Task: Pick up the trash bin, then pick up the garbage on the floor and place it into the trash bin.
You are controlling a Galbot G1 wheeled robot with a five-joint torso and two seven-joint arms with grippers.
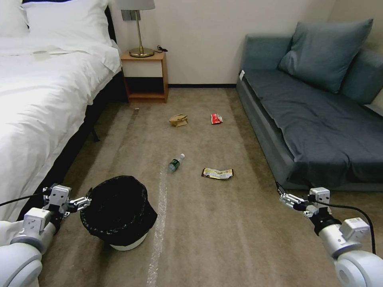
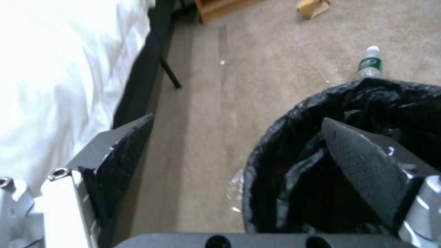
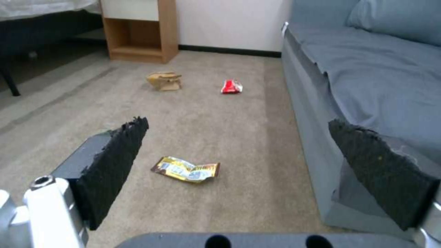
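My left claw stood spread wide above and beside the trash bin, neither finger inside the crinkly black bag, not yet pinching. The bin stood on the carpet beside the bed; I judged it light, its liner slippery, the stiff rim the best hold. My right claw waited open by the sofa.
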